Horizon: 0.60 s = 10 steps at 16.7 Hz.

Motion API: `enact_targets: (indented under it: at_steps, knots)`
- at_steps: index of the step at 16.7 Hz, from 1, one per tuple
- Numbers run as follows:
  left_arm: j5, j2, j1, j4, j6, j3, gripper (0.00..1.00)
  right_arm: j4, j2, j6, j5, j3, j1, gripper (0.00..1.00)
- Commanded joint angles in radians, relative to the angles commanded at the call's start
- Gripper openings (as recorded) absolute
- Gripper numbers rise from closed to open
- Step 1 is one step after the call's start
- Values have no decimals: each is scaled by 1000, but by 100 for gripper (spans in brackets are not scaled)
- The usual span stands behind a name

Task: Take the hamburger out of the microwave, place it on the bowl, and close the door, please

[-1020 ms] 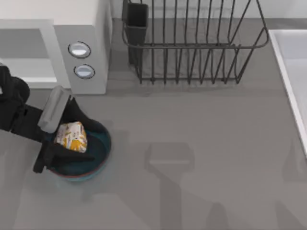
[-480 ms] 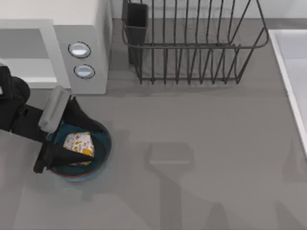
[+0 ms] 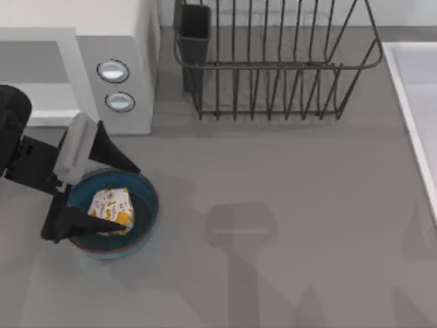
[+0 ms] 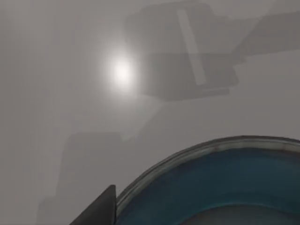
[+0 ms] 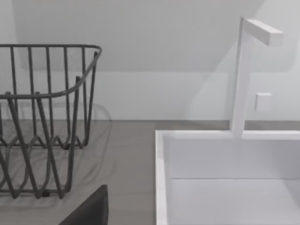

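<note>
Hamburger (image 3: pixel 111 208) rests in the bowl (image 3: pixel 145 213); left gripper (image 3: pixel 101 193), fingers apart, must next close the microwave (image 3: pixel 116 41) door.

I see the hamburger (image 3: pixel 111 208) in white paper with orange-yellow patches and dark marks, the bowl (image 3: pixel 145 213) blue with a reddish-brown rim, the microwave (image 3: pixel 116 55) white-grey with silver-blue knobs (image 3: pixel 113 70), the dish rack (image 3: pixel 273 61) black.

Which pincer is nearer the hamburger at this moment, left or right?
Left. The left pincer is open astride the bowl, its fingers either side of the hamburger lying in it. The right arm is parked by the sink, past the dish rack.
</note>
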Motion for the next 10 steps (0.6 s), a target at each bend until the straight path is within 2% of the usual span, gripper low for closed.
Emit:
enact_targets:
  at_steps: [4, 10]
  knots:
    - [-185, -316, 4, 194, -305, -130, 100, 0, 0, 0, 0, 0, 0, 100]
    - [-532, -1041, 8, 515, -932, -466, 100, 0, 0, 0, 0, 0, 0, 100]
